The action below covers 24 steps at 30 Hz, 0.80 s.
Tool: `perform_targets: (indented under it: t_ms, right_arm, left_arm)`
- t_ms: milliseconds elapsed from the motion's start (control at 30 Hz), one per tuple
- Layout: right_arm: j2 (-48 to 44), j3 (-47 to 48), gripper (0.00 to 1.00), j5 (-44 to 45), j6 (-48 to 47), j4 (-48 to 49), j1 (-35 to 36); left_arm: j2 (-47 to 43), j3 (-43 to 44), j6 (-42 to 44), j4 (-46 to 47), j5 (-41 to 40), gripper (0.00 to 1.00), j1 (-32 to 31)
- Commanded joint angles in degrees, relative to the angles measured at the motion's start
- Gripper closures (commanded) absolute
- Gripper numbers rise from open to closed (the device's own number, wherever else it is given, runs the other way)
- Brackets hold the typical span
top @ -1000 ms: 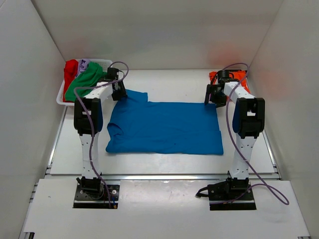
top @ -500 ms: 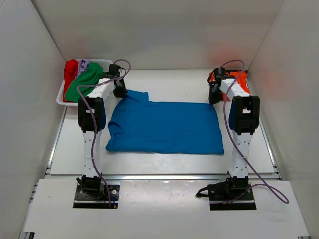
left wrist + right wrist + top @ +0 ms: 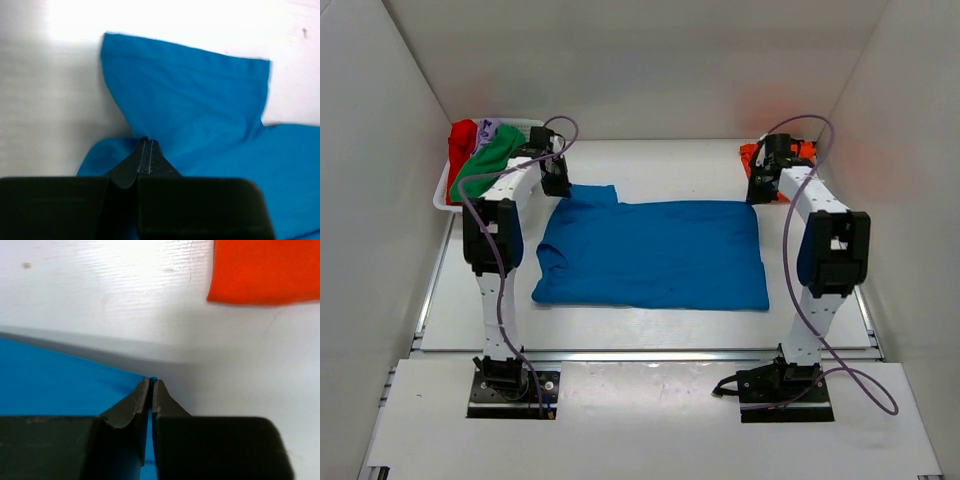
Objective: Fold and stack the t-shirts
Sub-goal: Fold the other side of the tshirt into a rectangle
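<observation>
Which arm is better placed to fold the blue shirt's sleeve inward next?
Probably left: the left jaws are shut on the blue shirt at the sleeve; the right jaws pinch the opposite far corner, near the orange shirt.

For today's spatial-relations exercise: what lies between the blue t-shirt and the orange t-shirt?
Only bare white table separates the blue t-shirt from the orange t-shirt, clearest in the right wrist view.

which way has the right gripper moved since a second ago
Yes, the right gripper shifted slightly right, overlapping more of the orange t-shirt behind it.
</observation>
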Motion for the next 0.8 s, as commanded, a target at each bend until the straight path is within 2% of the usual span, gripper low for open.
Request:
perform_targets:
  t_ms: [0,267,367,500,767]
  right_arm:
    - [-8.09,-5.4,1.0,-5.07,-0.01,7.11,-2.84]
    - [-16.71,-19.46,1.0,-10.43,-0.72,10.63,-4.62]
    - [-19.08,-23.5,1.0,-11.75,-1.16,12.12,-5.06]
    - [-22.24,-28.51,1.0,-12.37,-0.9,13.79,-4.54]
    - [-28.05,-37.31,1.0,-12.81,-1.6,16.43,-5.5]
  left_arm:
    - [-9.3,-4.68,2.88,1.29,2.5,1.0,0.66]
    - [-23.72,-27.88,2.36,8.23,3.3,1.0,0.92]
    - [-28.03,-34.04,2.54,9.82,3.38,1.0,0.84]
    - [-32.69,-40.55,1.83,11.75,3.56,1.0,1.36]
    - [-38.75,-46.89,2.36,11.92,3.3,1.0,2.42]
